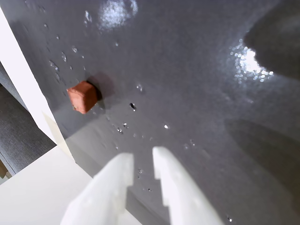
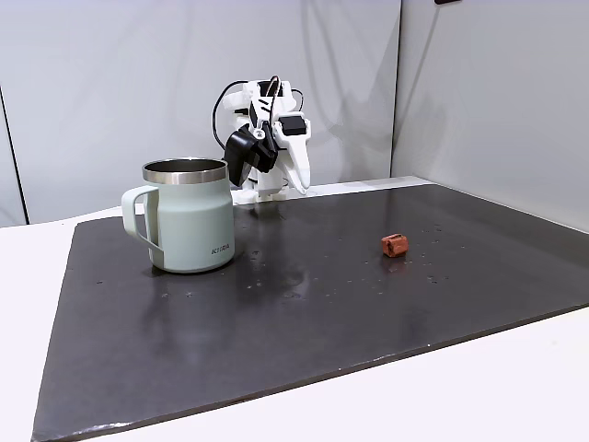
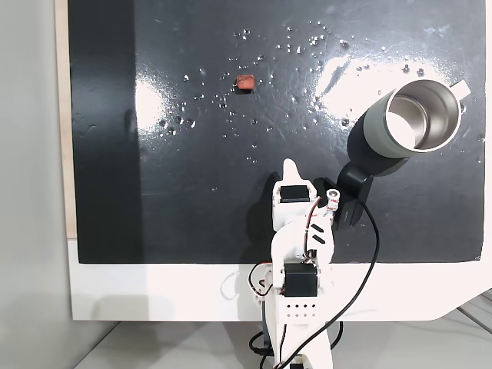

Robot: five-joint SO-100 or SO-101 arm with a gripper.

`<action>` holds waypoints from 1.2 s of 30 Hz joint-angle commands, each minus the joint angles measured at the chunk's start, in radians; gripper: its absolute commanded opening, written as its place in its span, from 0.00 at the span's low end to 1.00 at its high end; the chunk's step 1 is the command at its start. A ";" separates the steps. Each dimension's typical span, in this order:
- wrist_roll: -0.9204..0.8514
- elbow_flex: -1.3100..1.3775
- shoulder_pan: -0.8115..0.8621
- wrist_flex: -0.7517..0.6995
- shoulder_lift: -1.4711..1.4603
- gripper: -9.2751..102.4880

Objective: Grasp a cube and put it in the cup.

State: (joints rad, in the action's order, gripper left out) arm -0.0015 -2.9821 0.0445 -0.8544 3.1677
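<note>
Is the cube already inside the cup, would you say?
No, in a fixed view the cube lies on the dark mat, well to the right of the cup.

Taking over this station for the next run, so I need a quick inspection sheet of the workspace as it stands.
Surface: dark glossy mat on a white table, speckled with small droplets.
Job's things: cube lying on the mat, untouched; cup upright, apart from it.
Clutter: nothing seen.
Grippers: gripper slightly open, empty, above the mat short of the cube.
Cables: black cable looping beside the arm.
Surroundings: plain pale wall panels.
</note>
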 commanded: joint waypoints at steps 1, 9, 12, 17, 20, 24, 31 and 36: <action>0.011 0.012 0.008 0.012 0.011 0.08; 0.011 0.012 0.008 0.012 0.011 0.08; 0.011 0.012 0.008 0.012 0.011 0.08; 0.006 0.011 0.020 0.020 0.011 0.08; -0.008 0.005 0.018 0.061 0.011 0.08; -0.014 0.080 -0.008 0.006 0.011 0.08; -0.064 0.253 -0.046 -0.020 -0.092 0.08; -0.048 0.465 -0.061 -0.006 -0.336 0.08</action>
State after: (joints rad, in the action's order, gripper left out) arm -0.0537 -2.6753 -0.0123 -0.8774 2.9468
